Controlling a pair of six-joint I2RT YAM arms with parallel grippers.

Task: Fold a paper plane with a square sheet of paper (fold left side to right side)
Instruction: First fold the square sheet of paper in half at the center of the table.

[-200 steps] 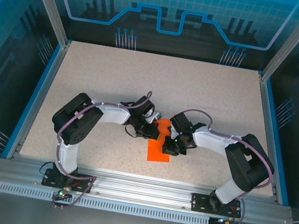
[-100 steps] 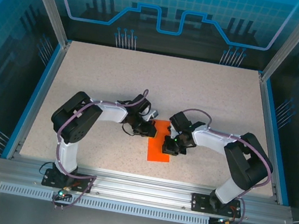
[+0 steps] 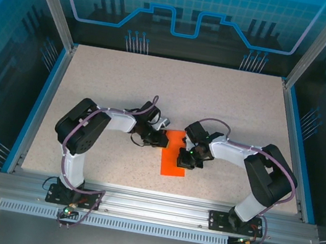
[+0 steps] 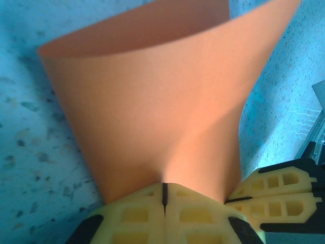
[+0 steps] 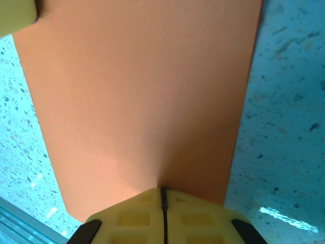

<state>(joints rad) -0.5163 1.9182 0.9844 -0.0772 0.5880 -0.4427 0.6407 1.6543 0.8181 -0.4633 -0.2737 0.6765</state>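
As left gripper (image 4: pixel 163 190) and right gripper (image 5: pixel 163 193) pinch it, the square sheet of paper (image 3: pixel 171 162) (toward the near edge of the bench (image 3: pixel 234 109)) curls upward.

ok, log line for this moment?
sheet: orange, bowed upward | left fingers: shut, pinching sheet | right fingers: shut, tips on sheet

We see the orange paper (image 3: pixel 172 162) between both sets of jaws. Our left gripper (image 3: pixel 162 139) touches its left edge, our right gripper (image 3: pixel 184 158) its right edge.

Open table (image 3: pixel 229 102) beyond the paper (image 3: pixel 172 161)
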